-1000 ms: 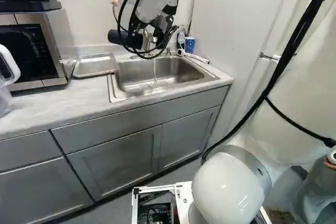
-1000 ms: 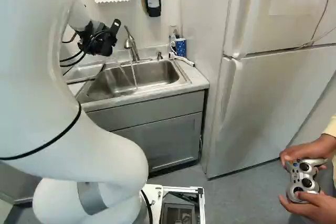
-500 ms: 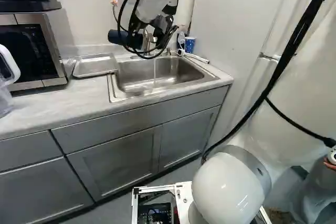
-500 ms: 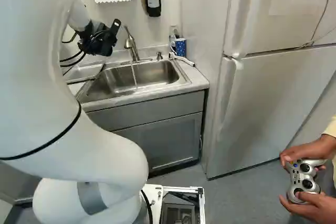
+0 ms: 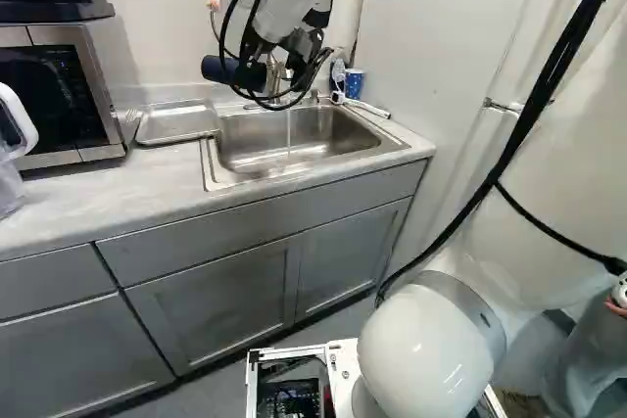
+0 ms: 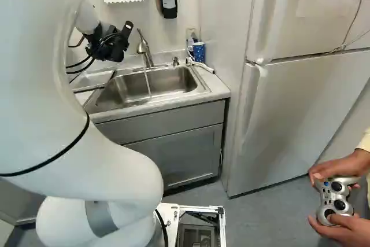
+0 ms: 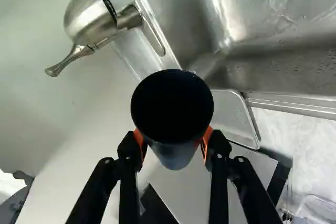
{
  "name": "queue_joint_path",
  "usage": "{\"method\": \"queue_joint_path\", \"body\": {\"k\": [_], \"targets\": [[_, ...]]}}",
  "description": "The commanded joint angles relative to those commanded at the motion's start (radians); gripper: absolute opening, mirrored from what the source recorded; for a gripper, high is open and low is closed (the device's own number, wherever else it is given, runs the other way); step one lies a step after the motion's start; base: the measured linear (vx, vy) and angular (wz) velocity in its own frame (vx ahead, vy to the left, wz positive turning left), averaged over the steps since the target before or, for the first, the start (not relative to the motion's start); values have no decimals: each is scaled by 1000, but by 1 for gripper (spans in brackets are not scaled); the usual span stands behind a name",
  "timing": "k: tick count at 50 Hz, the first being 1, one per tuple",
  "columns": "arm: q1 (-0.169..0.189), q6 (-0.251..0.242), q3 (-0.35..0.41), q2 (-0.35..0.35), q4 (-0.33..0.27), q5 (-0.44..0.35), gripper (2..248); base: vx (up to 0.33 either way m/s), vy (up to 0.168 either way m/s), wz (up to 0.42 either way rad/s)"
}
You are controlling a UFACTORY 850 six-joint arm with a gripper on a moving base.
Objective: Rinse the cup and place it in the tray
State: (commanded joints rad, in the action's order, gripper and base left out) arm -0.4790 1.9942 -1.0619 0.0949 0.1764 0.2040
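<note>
Cup (image 7: 176,153) pinched in gripper (image 7: 174,139), both pads on wall — held above sink (image 5: 299,171) corner nearest tray (image 5: 176,122). Probably light, stiff; material unclear, treat as breakable. Wet wall may slip — keep hold below rim, squeeze modest.

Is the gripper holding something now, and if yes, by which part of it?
Yes, the gripper holds the dark cup by its outer wall, below the rim, with the orange pads on two opposite sides.
</note>
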Motion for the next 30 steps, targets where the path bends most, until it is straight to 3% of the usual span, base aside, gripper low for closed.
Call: {"method": "queue_joint_path", "body": {"k": [8,30], "targets": [[0,-40,0,0,0,0,122,0,0,0],[0,-263,0,0,0,0,122,0,0,0]]}}
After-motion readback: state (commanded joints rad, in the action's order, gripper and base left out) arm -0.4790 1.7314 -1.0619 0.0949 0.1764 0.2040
